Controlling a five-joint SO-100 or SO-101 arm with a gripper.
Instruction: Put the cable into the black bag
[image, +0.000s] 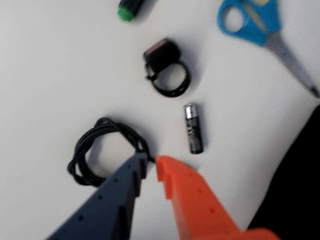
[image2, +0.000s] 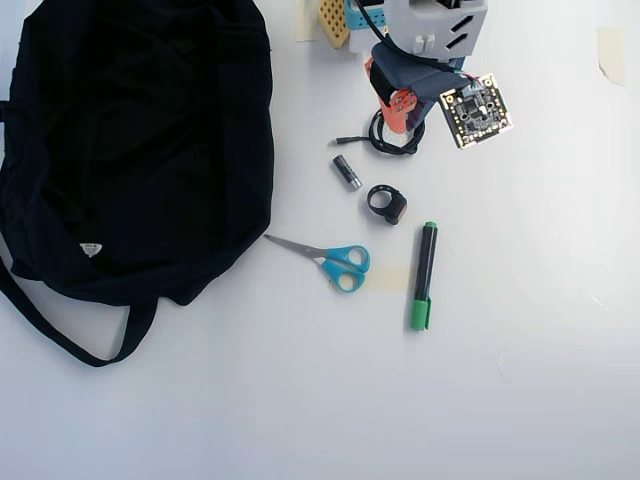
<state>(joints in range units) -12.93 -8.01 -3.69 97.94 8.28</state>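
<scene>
In the overhead view, your black bag fills the bench's far-left side, running from the top edge down past the middle, its strap looping toward the lower left and a small white tag showing near its lower edge. You cannot see from this angle where its mouth lies. Below the bag and across the whole lower part of the bench you have open white surface.

Moving right, a pair of blue-handled scissors lies just off the bag's lower right corner, blades pointing at the bag. Above them a small battery rests near the cable, whose coil sits by the top edge of the bench, its straight plug end reaching left. Right of the battery is a black ring-shaped gadget, then a green-capped marker lying lengthwise. The right side of the bench is bare apart from a strip of tape at the top right corner.

The arm hides part of the coil from above. In the wrist view your fingers stand a narrow gap apart, the dark one touching the cable's right edge, the orange one beside it; nothing sits between them. The marker and scissors are cut off at that view's top edge, and the bag is a dark blur at its right edge.
</scene>
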